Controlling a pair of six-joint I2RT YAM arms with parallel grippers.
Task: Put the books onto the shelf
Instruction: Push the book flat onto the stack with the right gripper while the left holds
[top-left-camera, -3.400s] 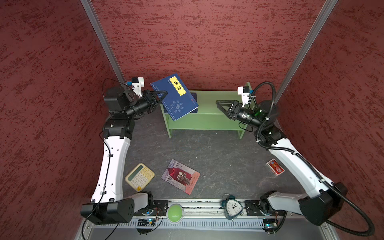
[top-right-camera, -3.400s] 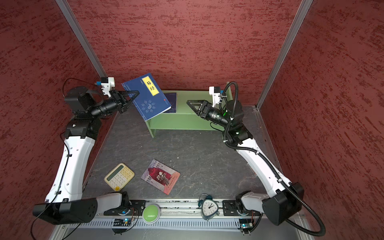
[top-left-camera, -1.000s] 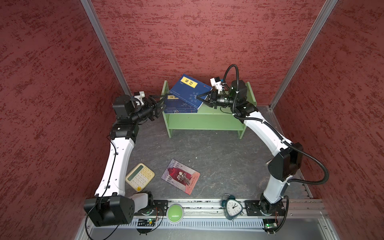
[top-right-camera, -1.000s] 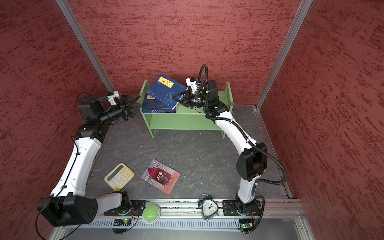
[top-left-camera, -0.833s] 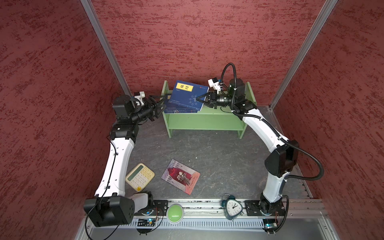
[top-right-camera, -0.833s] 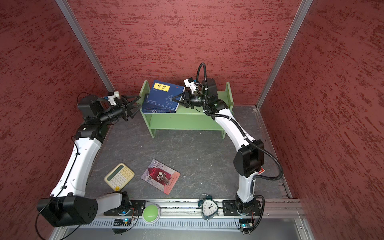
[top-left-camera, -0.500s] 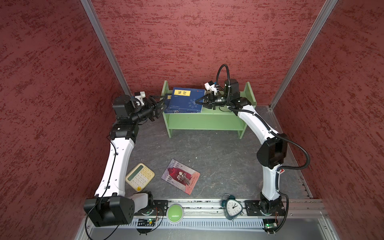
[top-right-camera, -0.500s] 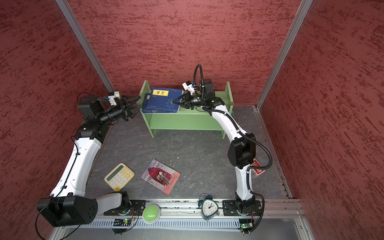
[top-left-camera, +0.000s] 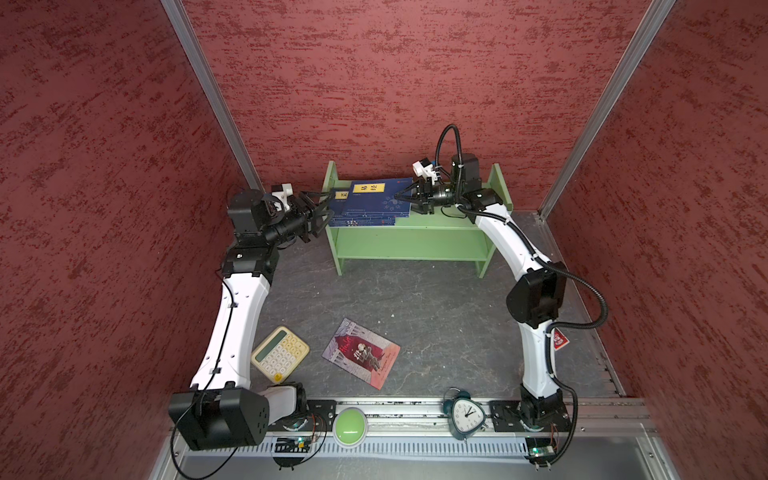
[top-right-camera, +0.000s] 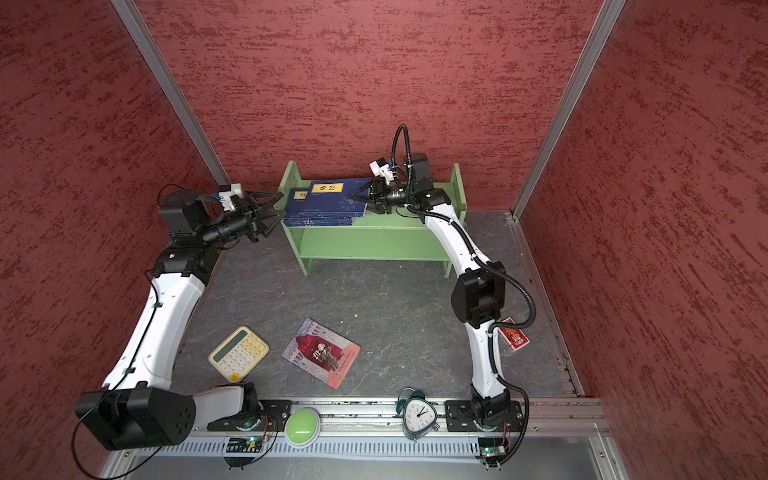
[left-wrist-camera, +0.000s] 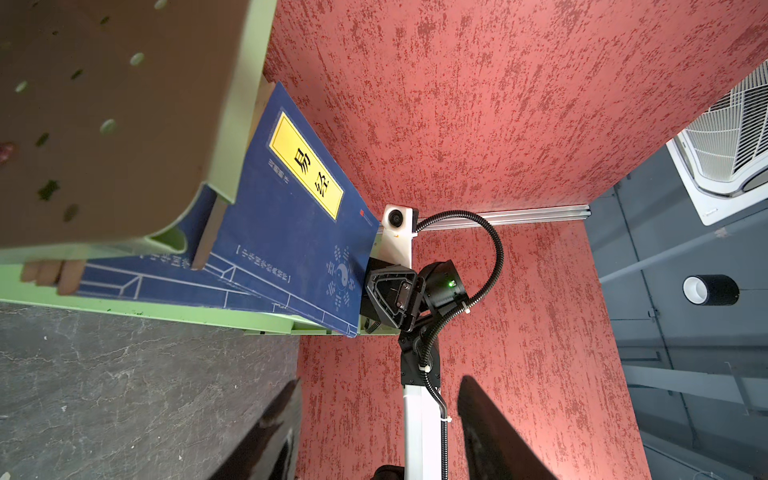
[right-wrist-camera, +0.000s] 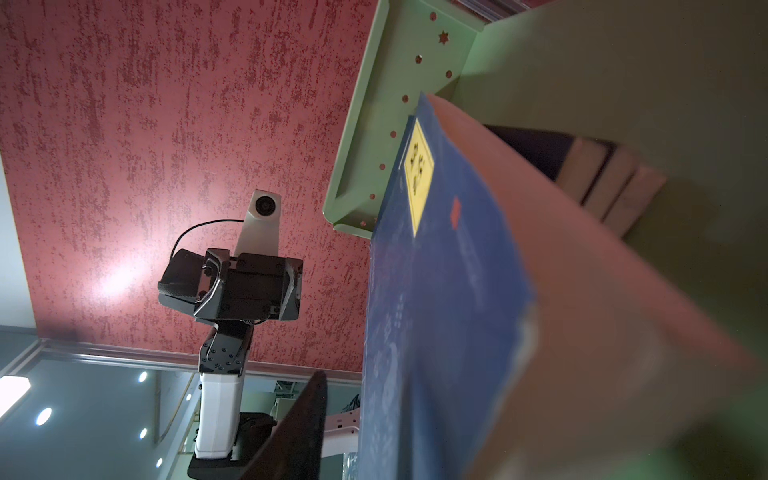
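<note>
One red-pink book (top-left-camera: 360, 353), likely light and floppy, wants an edge pinch. Left tool (top-left-camera: 330, 205) and right tool (top-left-camera: 399, 198) gape.

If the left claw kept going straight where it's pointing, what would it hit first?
Likely the shelf side panel beside the tips of the left claw; depth is unclear, so it might clear that and meet the top blue book.

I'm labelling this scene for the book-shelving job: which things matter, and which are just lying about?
Job:
- navy books, stacked on the top tier
- red-pink book, on the floor
- shelf

Lying about:
- calculator
- alarm clock
- green button
- red packet
</note>
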